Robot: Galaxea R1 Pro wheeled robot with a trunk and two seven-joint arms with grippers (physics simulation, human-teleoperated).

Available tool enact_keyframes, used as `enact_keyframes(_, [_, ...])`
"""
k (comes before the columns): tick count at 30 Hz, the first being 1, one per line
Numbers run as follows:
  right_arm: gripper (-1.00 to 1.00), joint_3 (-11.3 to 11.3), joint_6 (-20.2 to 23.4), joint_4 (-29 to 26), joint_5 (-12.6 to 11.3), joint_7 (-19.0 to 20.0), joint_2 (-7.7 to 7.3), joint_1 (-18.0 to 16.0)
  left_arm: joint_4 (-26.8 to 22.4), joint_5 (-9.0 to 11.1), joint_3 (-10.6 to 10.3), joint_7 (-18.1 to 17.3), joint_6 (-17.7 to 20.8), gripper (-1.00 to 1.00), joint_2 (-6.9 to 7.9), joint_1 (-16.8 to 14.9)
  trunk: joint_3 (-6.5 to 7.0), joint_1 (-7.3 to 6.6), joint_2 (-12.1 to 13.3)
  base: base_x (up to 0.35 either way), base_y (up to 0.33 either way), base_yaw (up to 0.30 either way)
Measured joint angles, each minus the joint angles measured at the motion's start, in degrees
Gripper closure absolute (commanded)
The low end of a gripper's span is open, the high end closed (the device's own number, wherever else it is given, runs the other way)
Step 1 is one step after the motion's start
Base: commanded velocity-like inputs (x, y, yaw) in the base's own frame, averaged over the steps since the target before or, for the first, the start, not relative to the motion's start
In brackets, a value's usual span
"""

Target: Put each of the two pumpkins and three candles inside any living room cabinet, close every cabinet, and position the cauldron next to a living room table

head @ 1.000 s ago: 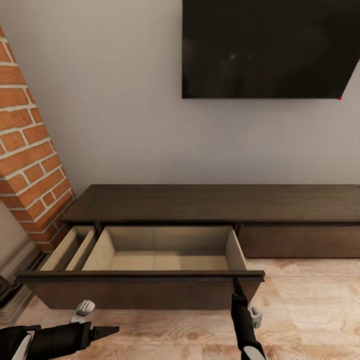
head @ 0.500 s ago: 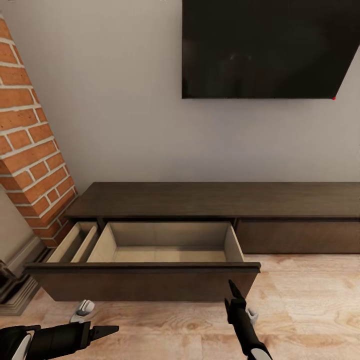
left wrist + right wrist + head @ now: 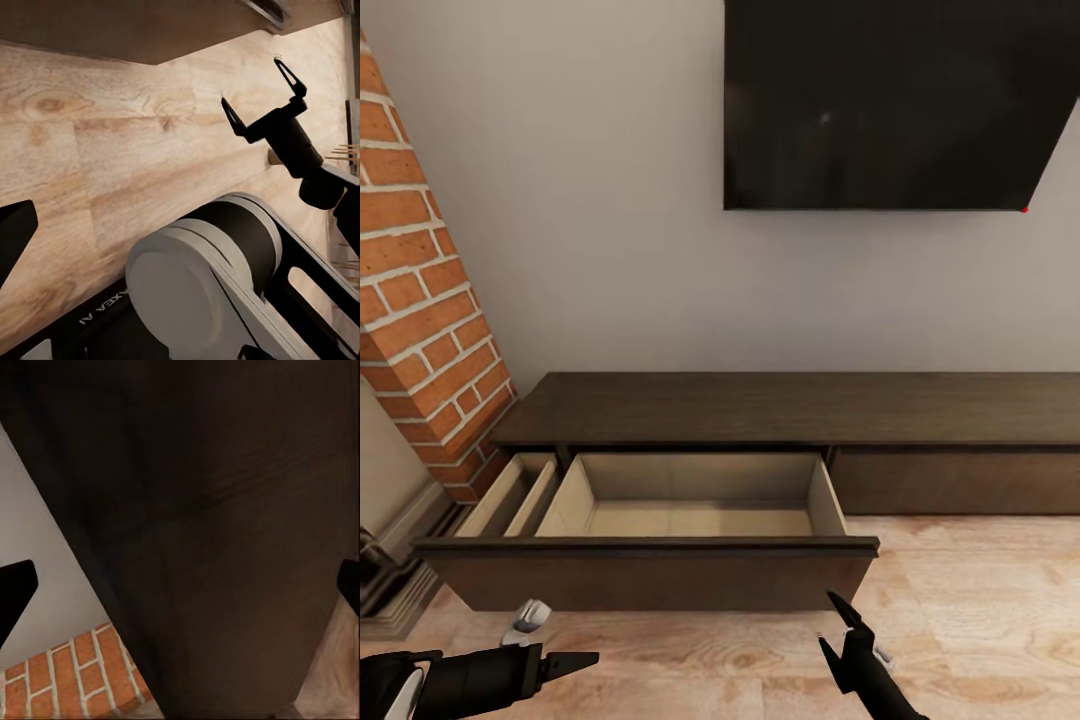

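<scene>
Backed off the cabinet (image 3: 780, 405) drawer front, right end effector (image 3: 848, 615) hangs spread.

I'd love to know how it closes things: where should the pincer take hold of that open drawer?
No handle shows on the drawer front, so gripping its thin top lip from above, or simply pushing the flat face from the room side, seems best. The right pincer hangs just before it.

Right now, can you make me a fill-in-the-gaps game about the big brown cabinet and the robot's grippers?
1. The cabinet's wide drawer is pulled ____.
2. Inside, the drawer holds ____.
3. The right gripper's two fingers are spread ____, holding nothing.
4. Beside the cabinet stands a wall of orange ____.

Missing words: open; nothing; apart; bricks
</scene>
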Motion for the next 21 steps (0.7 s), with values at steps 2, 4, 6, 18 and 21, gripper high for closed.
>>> enact_keyframes(2, [-1.00, 0.13, 0.91, 0.45, 0.17, 0.06, -0.75, 0.14, 0.00, -0.01, -0.05, 0.00, 0.00, -1.00, 0.00, 0.00, 0.36, -0.44, 0.80, 0.000, 0.000, 0.000])
enact_keyframes(4, [-1.00, 0.22, 1.48, 1.03, 1.35, 0.27, -1.68, 0.28, 0.00, -0.06, -0.09, 0.00, 0.00, -1.00, -0.04, 0.00, 0.72, -0.88, 1.60, 0.000, 0.000, 0.000])
enact_keyframes(6, [-1.00, 0.24, 1.70, 1.70, 3.77, 0.48, -2.14, 0.34, 0.00, -0.07, -0.15, 0.00, 0.00, -1.00, -0.07, 0.00, 1.08, -1.32, 2.41, 0.000, 0.000, 0.000])
enact_keyframes(18, [-1.00, 0.04, 1.89, 5.46, 7.67, 0.71, -2.47, 1.00, 0.00, -0.09, -0.18, 0.00, 0.00, -1.00, -0.09, 0.00, 3.23, -3.95, 7.22, 0.000, 0.000, 0.000])
enact_keyframes(21, [-1.00, 0.03, 1.98, 5.67, 7.78, 0.65, -2.47, 1.05, 0.00, -0.09, -0.18, 0.00, 0.00, -1.00, -0.09, 0.00, 3.77, -4.61, 8.42, 0.000, 0.000, 0.000])
